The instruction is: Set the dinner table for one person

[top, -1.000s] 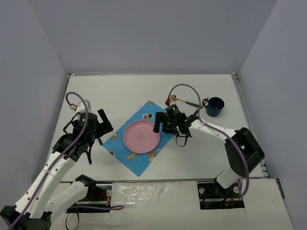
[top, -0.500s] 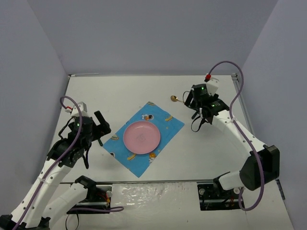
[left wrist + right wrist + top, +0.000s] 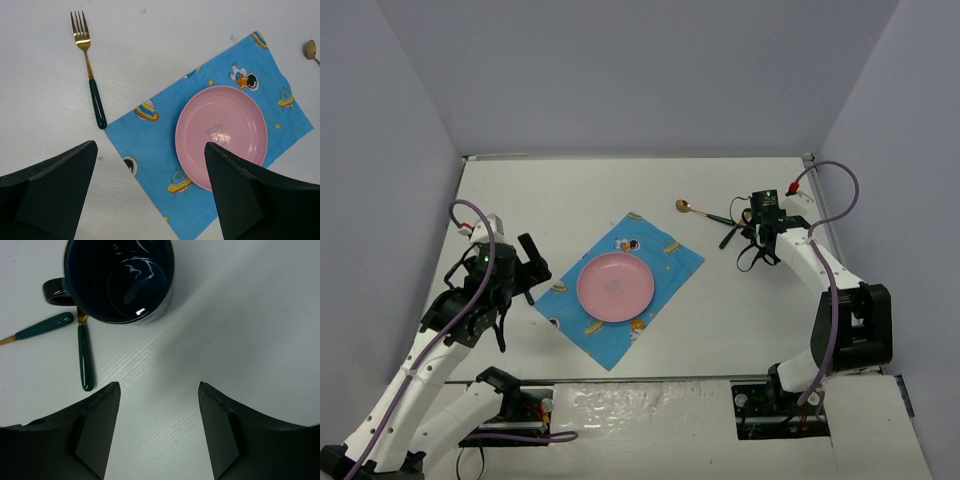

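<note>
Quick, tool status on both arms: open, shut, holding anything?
Left tool: open, holding nothing.
Right tool: open, holding nothing; the mug sits just ahead of it, not touched.

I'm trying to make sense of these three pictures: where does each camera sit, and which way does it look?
Top external: fixed high behind the robot, looking down at the dinner table; left arm and right arm show.
Left wrist: on the left arm, facing down past the left tool at fork, blue mat, pink plate.
Right wrist: on the right arm, facing down past the right tool at the dark mug.
Shared: top and left wrist both show plate and mat.
</note>
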